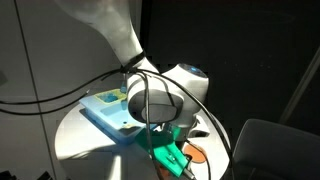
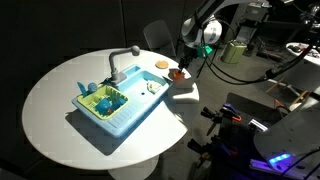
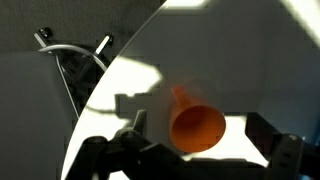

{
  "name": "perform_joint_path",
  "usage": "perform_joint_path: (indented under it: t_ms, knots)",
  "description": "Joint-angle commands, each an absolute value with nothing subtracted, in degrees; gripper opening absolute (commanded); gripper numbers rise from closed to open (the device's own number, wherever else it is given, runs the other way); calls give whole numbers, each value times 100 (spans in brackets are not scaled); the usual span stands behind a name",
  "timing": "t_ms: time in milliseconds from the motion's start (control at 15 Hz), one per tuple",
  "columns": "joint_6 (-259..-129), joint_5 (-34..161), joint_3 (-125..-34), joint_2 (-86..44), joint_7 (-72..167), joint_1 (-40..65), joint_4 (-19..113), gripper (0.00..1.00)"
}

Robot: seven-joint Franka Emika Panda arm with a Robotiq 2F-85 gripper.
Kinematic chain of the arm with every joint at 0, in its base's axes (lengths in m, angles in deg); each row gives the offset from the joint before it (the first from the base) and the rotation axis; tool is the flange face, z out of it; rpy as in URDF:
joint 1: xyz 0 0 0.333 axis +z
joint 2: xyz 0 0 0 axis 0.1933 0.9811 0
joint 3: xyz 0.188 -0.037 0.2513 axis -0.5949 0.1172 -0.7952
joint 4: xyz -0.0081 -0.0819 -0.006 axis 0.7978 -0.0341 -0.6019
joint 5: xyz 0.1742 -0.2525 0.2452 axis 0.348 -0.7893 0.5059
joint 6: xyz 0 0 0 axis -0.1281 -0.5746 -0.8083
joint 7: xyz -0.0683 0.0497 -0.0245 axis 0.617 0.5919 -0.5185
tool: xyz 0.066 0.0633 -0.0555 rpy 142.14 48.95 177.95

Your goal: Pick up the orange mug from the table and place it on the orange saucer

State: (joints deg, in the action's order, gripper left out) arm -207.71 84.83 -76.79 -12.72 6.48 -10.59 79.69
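The orange mug (image 3: 196, 126) stands on the round white table (image 2: 60, 95) near its far edge. In the wrist view it sits between my gripper's (image 3: 197, 135) two dark fingers, with a gap on each side. The gripper is open. In an exterior view the gripper (image 2: 180, 62) hovers just over the mug (image 2: 177, 72). The flat orange saucer (image 2: 161, 64) lies on the table just beside the mug, toward the faucet. In an exterior view the gripper (image 1: 168, 152) shows with a green bracket above it, next to an orange shape (image 1: 196, 153); I cannot tell whether that is the mug or the saucer.
A light-blue sink-like tray (image 2: 120, 122) (image 1: 100, 112) with a grey faucet (image 2: 122, 58) and green and yellow items stands mid-table; it also shows behind my arm. The table edge (image 3: 110, 75) curves close by the mug. Black cables hang round the wrist (image 1: 150, 95).
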Motion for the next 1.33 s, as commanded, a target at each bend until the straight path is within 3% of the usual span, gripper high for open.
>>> perform_joint_path:
  t_ms: [0,1267]
  knots:
    - [-20638,8101,-7634,-1471,810,-1143,8142,100]
    - [-21015,7282,-7735,-1432,-327,-1278,8304,100]
